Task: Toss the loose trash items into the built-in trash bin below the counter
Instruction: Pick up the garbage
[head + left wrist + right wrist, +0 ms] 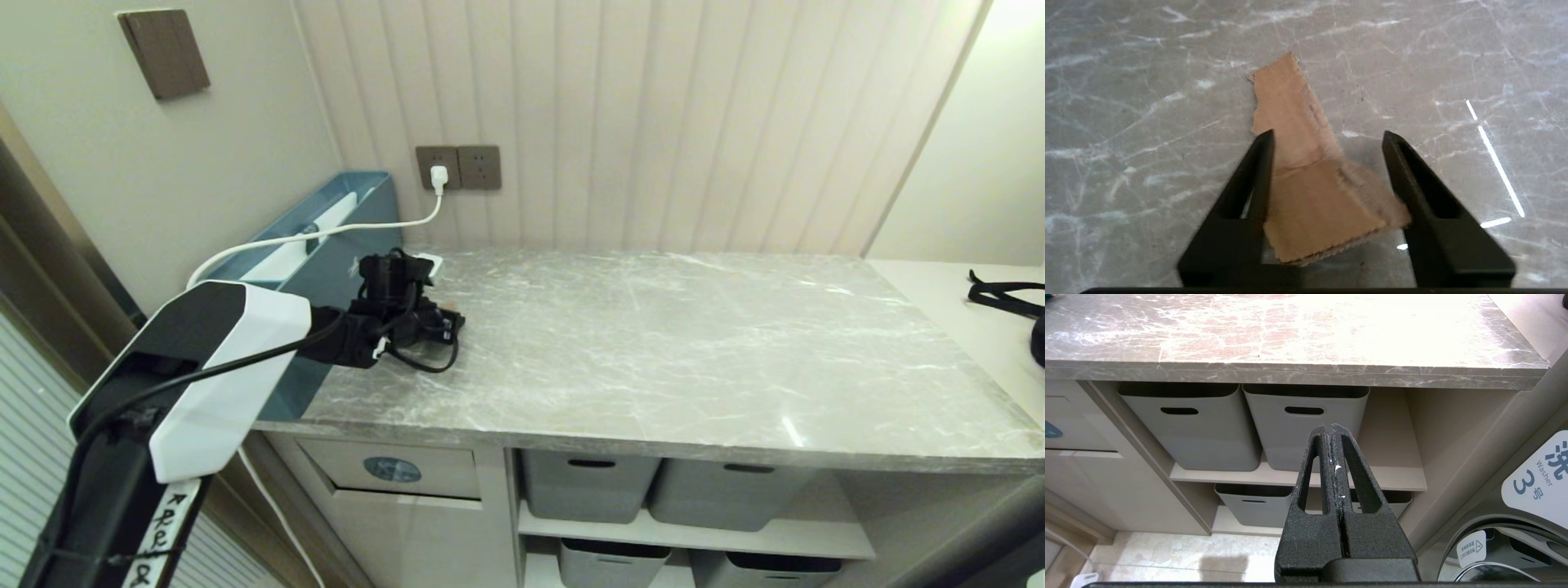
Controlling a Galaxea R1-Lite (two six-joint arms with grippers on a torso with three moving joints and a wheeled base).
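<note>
Cardboard scrap (1306, 179) between left gripper (1327, 139) fingers; counter (1147, 122) bare around.

In the head view the cardboard scrap (1306, 171) is hidden behind the left gripper (445, 325). In the left wrist view its near corner is blurred, and contact with the fingers (1257, 171) cannot be judged. The bin flap (1069, 424) is cut off in the right wrist view, its sticker (392, 469) icon too small to be read.
</note>
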